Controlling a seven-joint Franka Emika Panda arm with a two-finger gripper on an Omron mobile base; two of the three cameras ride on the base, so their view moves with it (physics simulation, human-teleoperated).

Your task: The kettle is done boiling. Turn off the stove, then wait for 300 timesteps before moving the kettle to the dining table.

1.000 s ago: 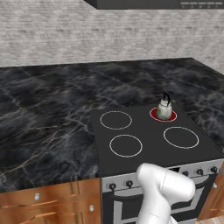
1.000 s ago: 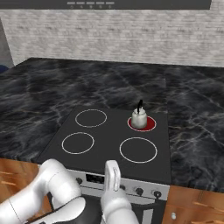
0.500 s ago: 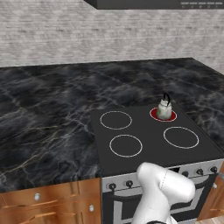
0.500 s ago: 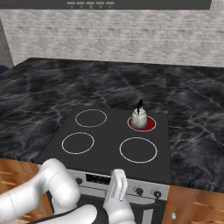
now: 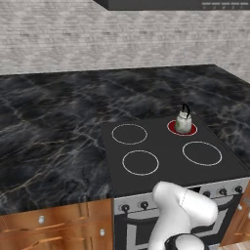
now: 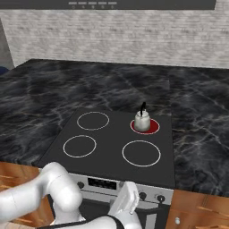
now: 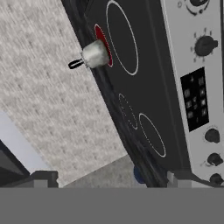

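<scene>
The kettle (image 5: 183,122) (image 6: 142,121) stands upright on the stove's back right burner ring (image 6: 151,129), which glows red. The stove (image 5: 166,166) (image 6: 112,156) is a black cooktop over a steel front panel with small black knobs (image 7: 204,45). My arm (image 6: 58,192) bends low in front of that panel. In the rolled hand view, the gripper (image 7: 109,181) is open with nothing between its fingertips (image 7: 43,178). It faces the panel and cooktop from the front, and the kettle (image 7: 95,54) is far beyond it. The dining table is out of view.
Black marble counter (image 5: 53,132) wraps the stove on both sides. A grey brick wall (image 5: 97,39) stands behind it and a hood (image 6: 134,3) hangs overhead. Wooden drawers (image 5: 58,227) sit below the counter, left of the oven.
The hand has sunk lower and slightly to the right in front of the stove's panel. The kettle and the red burner are as before.
</scene>
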